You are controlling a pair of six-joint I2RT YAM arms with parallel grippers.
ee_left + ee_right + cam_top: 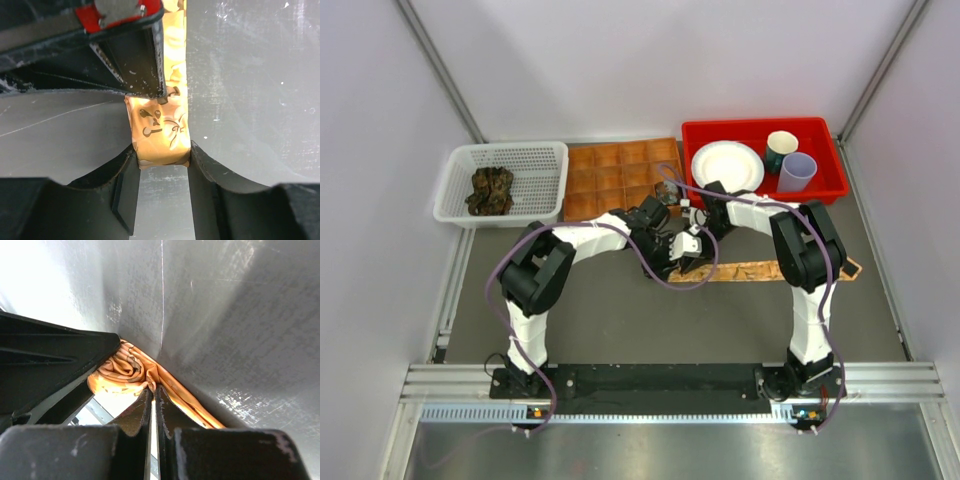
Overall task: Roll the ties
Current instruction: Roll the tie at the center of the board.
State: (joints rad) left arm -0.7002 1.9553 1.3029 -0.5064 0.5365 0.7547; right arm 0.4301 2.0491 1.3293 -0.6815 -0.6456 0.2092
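While only one end of the orange tie (pixel 790 268) is coiled, the rest lying flat on the table (pixel 620 310), the left gripper (pixel 163 150) pinches that coil, the right gripper (pixel 152 389) sits closed against it, and dark ties (pixel 490 190) lie bundled in the basket (pixel 545 150).

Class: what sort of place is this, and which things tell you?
Probably a lab's robot test cell: plain white walls box in a dark table, two arms are bolted to a metal rail, and props sit ready: a white basket, a red bin, a tan-orange tie.
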